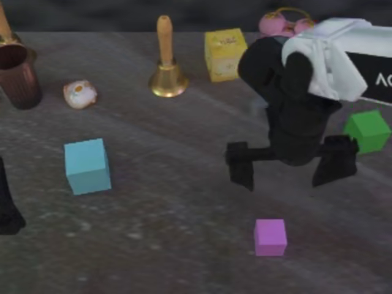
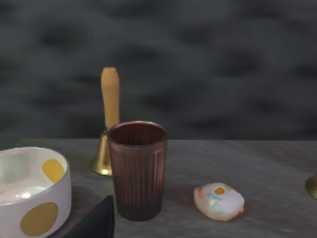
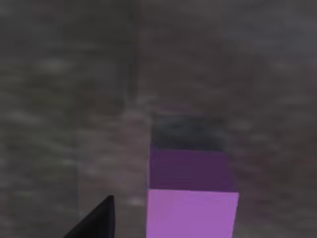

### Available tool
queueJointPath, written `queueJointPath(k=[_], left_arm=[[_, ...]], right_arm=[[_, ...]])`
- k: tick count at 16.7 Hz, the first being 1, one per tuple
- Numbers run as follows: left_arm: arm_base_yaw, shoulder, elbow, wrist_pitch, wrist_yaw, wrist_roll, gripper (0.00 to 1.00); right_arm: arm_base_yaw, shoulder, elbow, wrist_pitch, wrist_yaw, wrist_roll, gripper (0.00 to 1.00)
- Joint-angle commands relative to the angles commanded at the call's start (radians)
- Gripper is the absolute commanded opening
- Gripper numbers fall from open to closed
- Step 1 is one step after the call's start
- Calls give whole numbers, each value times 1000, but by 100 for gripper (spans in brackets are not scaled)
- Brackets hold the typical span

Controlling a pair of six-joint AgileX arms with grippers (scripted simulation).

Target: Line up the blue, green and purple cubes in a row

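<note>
Above purple cube (image 1: 270, 237) — right hand (image 1: 292, 167) spread.

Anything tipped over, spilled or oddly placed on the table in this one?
Nothing stands out. The bell and brown cup stand upright, and the blue cube, green cube and purple cube sit flat but scattered, not yet in a row. The right gripper hangs open between the green and purple cubes, holding nothing.
</note>
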Motion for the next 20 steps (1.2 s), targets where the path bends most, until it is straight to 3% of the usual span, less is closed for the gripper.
queueJointPath(k=[8,11,20], left_arm=[[0,0,0,0,0,0,100],[0,0,0,0,0,0,100],[0,0,0,0,0,0,100]], right_arm=[[-389,291,412,-148,-12,-538,100],[-498,354,518,-178,-16,-666,100],[-529,382,514,-144,-17,-699,100]])
